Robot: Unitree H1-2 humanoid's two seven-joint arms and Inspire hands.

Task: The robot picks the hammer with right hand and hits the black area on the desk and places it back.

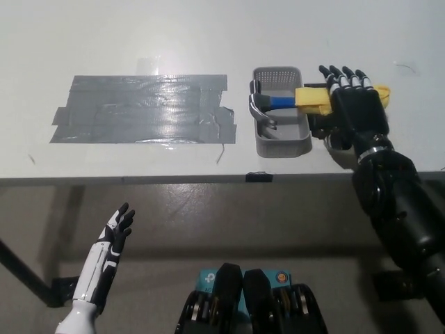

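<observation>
You see the hammer [278, 104] lying across the grey basket [281, 142], handle over its right rim. Your right hand [354, 108] hovers there, fingers spread, gripping nothing; the left hand [111, 243] rests low, fingers apart.

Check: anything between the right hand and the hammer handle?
Nothing visible. The right hand is open over the hammer's yellow handle end, which sticks out past the grey basket's right wall. The left hand rests below the desk edge.

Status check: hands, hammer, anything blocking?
Right robot hand open over the hammer handle, no grip. Hammer head in the grey basket, yellow handle out right. Left robot hand open, below desk edge. Black tape patch unobstructed.
</observation>
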